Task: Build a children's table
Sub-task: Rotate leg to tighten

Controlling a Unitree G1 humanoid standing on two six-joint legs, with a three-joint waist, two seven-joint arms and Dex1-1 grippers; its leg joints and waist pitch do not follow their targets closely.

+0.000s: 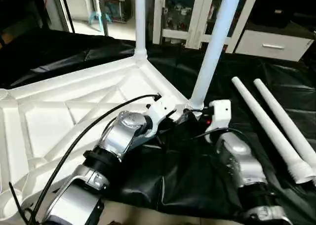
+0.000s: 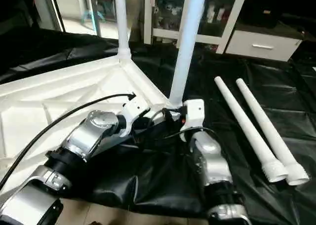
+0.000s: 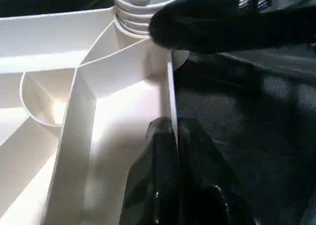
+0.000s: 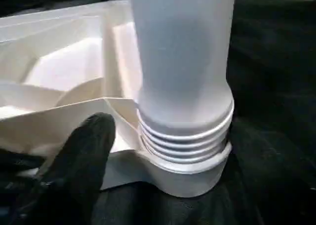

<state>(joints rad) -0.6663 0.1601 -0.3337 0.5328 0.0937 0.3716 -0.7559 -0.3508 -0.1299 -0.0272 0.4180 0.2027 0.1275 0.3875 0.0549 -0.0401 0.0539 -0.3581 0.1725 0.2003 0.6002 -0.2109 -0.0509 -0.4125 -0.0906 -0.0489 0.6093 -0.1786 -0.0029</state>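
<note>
The near leg is standing upright in its corner socket, the left gripper pinching the tabletop's rim, the right gripper gaping, holding nothing.

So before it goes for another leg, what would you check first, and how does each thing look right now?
1. Near leg upright in its corner socket: ok.
2. Fully screwed in: not ok, threads still show above the socket.
3. Left gripper steadying the tabletop: ok, shut on its edge wall.
4. Right gripper clear of that leg: cannot tell.
5. Far leg standing: ok.
6. Two spare legs lying on the black sheet: ok.
</note>
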